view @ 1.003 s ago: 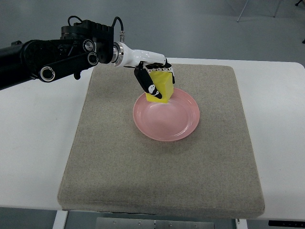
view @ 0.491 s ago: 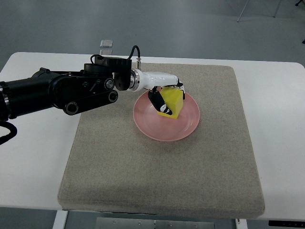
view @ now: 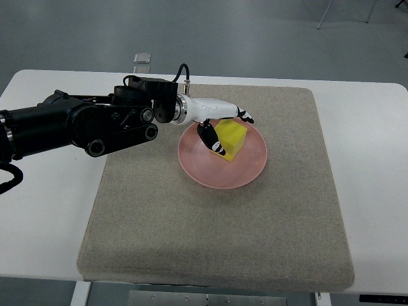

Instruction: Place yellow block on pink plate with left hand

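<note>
The block (view: 231,139) sits in the plate (view: 250,170), tucked under the left robot hand (view: 224,131), whose fingers look loosened around it.

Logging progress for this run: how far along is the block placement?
Nearly done. The yellow block already sits inside the pink plate. The left hand is right at the block, fingers spread beside it, apparently letting go. Left: pull the hand clear of the plate.
</note>
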`<state>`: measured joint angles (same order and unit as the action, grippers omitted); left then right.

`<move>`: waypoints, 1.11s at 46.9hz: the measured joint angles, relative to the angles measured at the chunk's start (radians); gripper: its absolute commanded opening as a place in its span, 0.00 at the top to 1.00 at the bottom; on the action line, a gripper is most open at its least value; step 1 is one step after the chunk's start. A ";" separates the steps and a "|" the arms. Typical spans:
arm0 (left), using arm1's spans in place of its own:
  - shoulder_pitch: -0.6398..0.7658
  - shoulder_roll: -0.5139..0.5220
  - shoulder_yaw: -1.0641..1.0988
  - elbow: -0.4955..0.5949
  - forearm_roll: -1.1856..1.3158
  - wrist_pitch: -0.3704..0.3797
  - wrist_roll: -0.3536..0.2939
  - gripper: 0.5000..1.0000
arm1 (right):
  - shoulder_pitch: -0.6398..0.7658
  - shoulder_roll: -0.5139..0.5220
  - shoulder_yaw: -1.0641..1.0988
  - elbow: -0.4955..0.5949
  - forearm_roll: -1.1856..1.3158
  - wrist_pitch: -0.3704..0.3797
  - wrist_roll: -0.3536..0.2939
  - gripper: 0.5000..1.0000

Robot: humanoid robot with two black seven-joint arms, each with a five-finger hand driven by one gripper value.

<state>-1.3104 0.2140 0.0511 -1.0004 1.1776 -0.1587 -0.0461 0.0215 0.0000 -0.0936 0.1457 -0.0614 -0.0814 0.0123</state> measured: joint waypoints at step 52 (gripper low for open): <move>0.115 0.225 -0.274 0.224 -1.039 -0.225 0.002 0.01 | 0.000 0.000 0.000 0.000 0.000 0.000 0.000 0.15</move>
<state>-1.1954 0.4389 -0.2228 -0.7769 0.1383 -0.3837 -0.0443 0.0214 0.0000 -0.0936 0.1457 -0.0613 -0.0812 0.0123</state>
